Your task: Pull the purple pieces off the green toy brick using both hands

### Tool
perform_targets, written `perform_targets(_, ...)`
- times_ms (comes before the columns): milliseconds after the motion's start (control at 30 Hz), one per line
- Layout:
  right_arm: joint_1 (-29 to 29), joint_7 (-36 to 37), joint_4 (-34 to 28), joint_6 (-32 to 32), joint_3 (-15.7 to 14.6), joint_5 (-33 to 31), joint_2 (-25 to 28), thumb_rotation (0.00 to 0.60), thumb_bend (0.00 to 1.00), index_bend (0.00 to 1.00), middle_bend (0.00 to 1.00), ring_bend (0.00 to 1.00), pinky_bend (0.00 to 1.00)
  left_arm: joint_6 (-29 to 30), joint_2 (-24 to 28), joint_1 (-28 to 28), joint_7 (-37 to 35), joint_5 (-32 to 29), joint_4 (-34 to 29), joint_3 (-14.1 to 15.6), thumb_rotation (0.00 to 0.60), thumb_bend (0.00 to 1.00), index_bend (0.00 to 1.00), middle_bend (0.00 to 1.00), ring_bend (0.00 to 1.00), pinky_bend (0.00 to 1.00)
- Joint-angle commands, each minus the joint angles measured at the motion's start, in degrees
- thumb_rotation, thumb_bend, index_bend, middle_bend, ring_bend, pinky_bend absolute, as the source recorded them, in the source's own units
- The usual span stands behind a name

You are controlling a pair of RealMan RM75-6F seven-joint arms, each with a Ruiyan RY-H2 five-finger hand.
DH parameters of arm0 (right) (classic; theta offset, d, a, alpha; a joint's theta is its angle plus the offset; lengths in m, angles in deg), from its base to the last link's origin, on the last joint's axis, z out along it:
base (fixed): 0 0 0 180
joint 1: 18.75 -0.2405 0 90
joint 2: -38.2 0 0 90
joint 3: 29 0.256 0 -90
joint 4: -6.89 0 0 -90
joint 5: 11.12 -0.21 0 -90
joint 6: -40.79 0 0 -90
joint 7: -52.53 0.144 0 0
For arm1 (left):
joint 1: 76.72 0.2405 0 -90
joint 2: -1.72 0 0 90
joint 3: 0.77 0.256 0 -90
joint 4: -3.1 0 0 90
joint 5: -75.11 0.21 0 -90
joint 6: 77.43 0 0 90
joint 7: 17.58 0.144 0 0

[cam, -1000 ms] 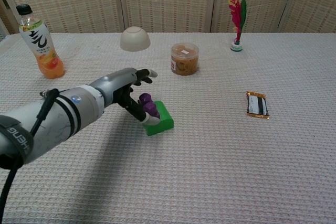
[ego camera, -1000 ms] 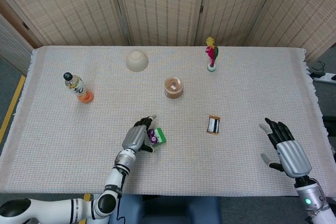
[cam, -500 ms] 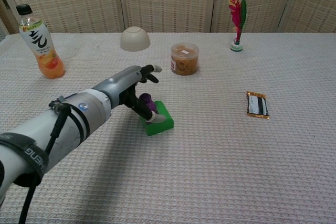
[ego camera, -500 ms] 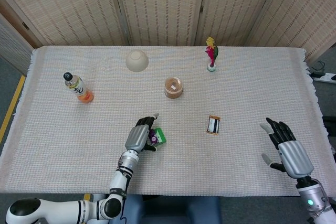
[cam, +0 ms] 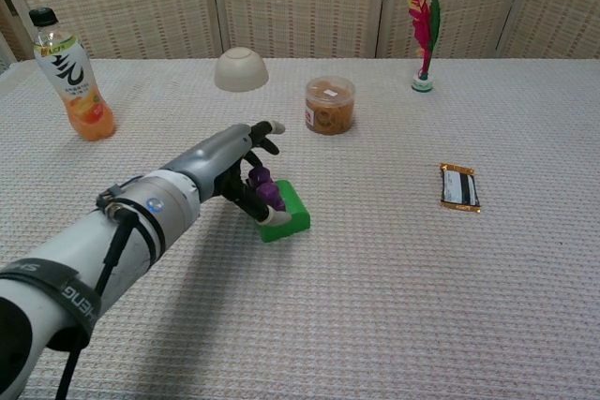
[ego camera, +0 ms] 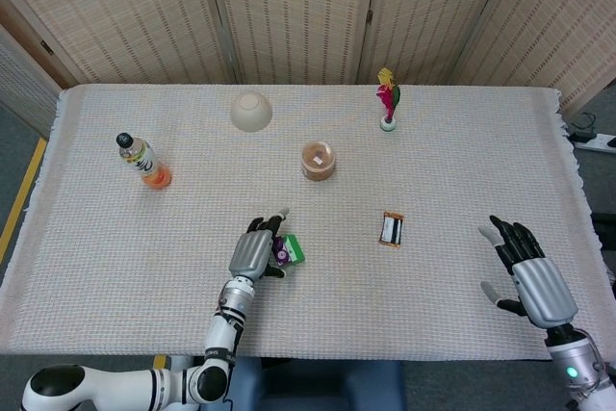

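Woven cream cloth covers the whole bench [ego camera: 115, 267], and things are scattered across it. Toward the left edge stands a drink bottle [ego camera: 143, 160] with orange contents, and a pale bowl [ego camera: 250, 111] sits upside down near the far edge.

The left hand [ego camera: 254, 250] lies over the green brick [cam: 286, 208] near the front edge, a little left of the middle. Its fingers [cam: 249, 190] curl down against the purple pieces [cam: 265, 189] on the brick's left half, thumb tip just in front of the brick's near side, while one finger points out straight. It looks like a grip forming (whether anything is truly pinched I cannot tell, since the fingers hide the contact). The brick rests flat on the cloth, not lifted.

Behind it, about mid-bench, is a small tub [ego camera: 319, 160] with a brownish lid. A wrapped snack bar [ego camera: 391, 229] lies right of the brick, and a red-and-yellow feathered toy [ego camera: 388, 98] stands near the far edge.

The right hand [ego camera: 528, 274] hovers by the front right corner, released, fingers spread, holding nothing and well apart from the brick.

The step in hand seems to be the first grasp. The task asks for both hands, so the next move likely calls for the right hand to cross the bench and steady the green body, giving the left something to pull against.
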Motion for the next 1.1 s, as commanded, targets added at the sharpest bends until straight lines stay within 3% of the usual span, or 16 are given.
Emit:
perform_targets(33, -0.1, 0.0, 0.0, 0.2, 0.0, 0.0, 0.0, 0.6, 0.37, 0.0, 0.0, 0.0, 0.0, 0.1, -0.1, 0.0, 0.1, 0.1, 0.3, 0.1, 0.6, 0.23, 0.08, 0.23, 0.3, 0.15)
perform_targets(767, 0.0, 0.4, 0.0, -0.1, -0.1, 0.1, 0.3, 0.6, 0.37, 0.0, 0.0, 0.0, 0.0, -0.4, -0.8, 1.0, -2.9, 2.9, 2.4, 0.9, 0.6, 0.23, 0.12, 0.28, 0.38, 0.17)
perform_targets(1100, -0.1, 0.0, -0.2, 0.3, -0.2, 0.1, 0.2, 0.6, 0.37, 0.0, 0.0, 0.0, 0.0, 0.5, -1.7, 1.5, -5.8, 6.6, 4.6, 1.4, 0.6, 0.23, 0.19, 0.37, 0.47, 0.27)
